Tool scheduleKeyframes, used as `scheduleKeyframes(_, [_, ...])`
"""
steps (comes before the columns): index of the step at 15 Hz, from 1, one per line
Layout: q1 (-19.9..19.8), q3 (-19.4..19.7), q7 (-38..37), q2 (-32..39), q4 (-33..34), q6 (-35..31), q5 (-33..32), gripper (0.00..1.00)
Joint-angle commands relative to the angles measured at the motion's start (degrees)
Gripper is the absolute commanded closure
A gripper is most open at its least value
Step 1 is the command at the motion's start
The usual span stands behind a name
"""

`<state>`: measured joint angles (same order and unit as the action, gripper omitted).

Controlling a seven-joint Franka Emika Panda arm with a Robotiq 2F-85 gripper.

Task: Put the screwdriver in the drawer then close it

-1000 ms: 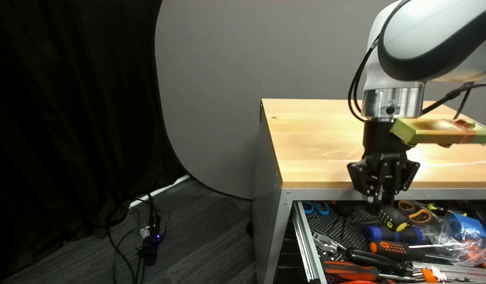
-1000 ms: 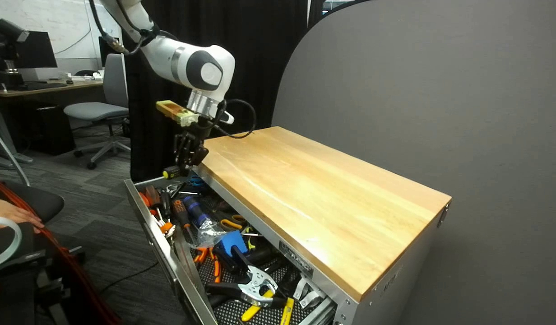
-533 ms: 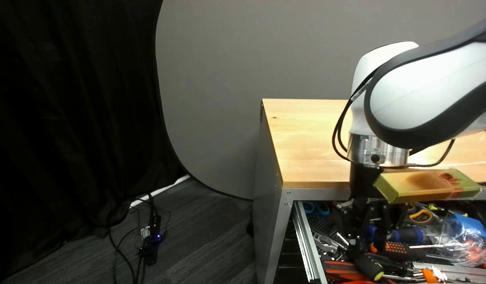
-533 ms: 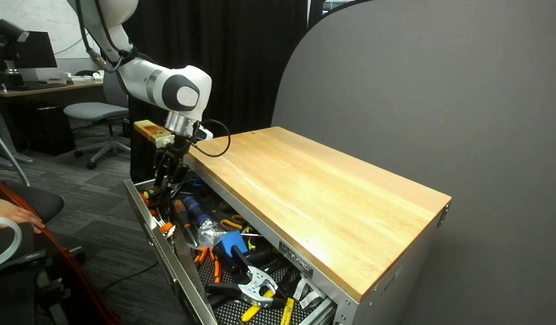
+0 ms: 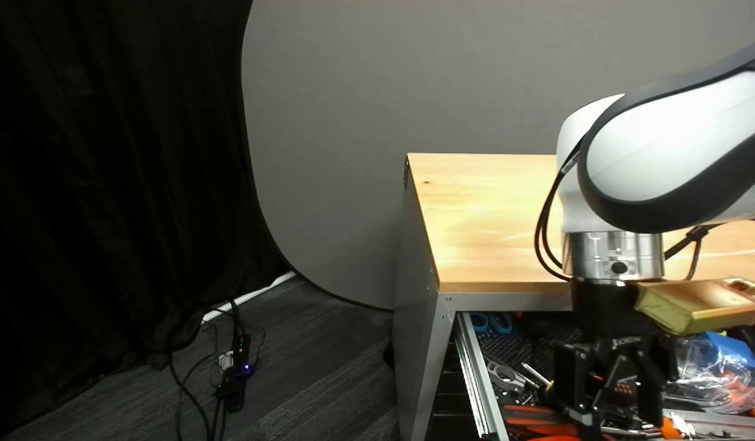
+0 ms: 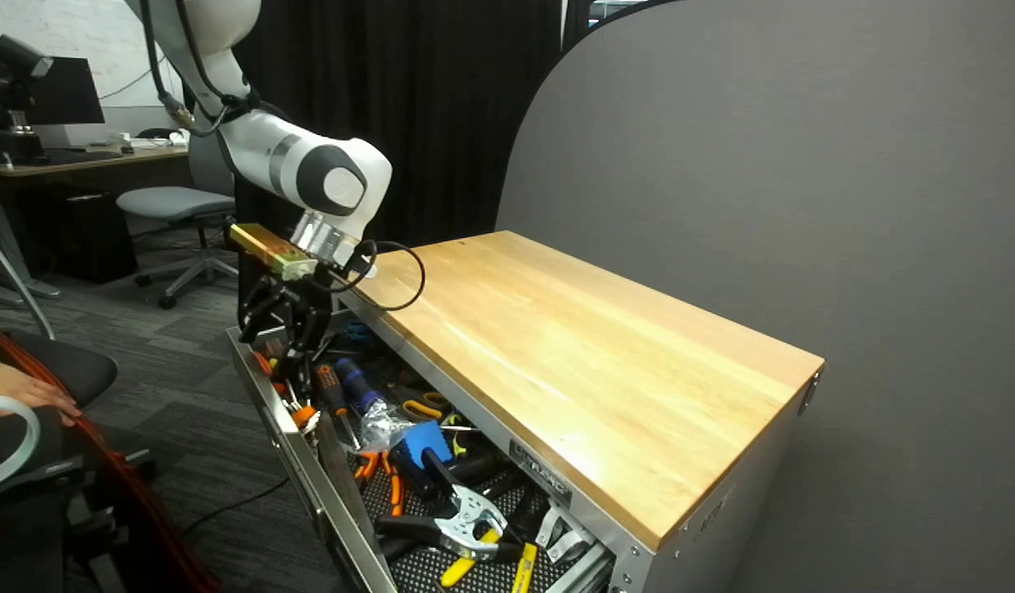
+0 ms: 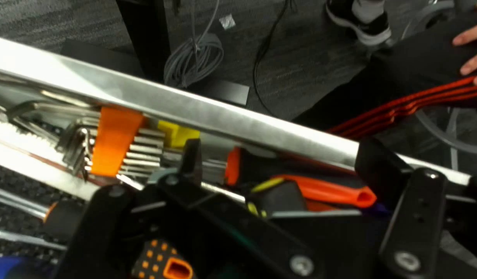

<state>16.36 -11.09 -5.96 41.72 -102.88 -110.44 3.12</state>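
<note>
Arm [image 6: 264, 152] sloped down from the upper left in an exterior view | wrist [image 6: 344, 189] bent downward | gripper [image 7: 282, 158] pointed down | jaws stood well apart, a wide gap between them in the wrist view

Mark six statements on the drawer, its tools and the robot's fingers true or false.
1. The screwdriver is inside the drawer. True.
2. The drawer is shut. False: it stands open.
3. The fingers stand apart. True.
4. The screwdriver's handle is orange. False: it is black and yellow.
5. A spring clamp lies in the drawer. True.
6. The spring clamp touches the fingers. False: it lies apart, towards the drawer's opposite end.
</note>
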Motion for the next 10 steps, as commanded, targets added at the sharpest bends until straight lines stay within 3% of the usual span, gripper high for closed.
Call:
scheduleKeyframes(1, [-3.58,-1.09,6.61,-3.31,-3.3,8.18,2.1,0.0])
scheduleKeyframes(5, [-5.17,-0.04,7.94,-4.31,-5.61,11.31,1.8,0.0])
scheduleKeyframes(6, [-4.89,0.48,5.29,-3.91,-6.25,8.53,2.53,0.25])
scheduleKeyframes(7, [-4.54,0.61,4.32,-3.3,-6.35,7.68,2.45,0.26])
scheduleKeyframes(10, [-3.47,0.83,-0.43,-1.66,-7.37,2.33,3.95,0.5])
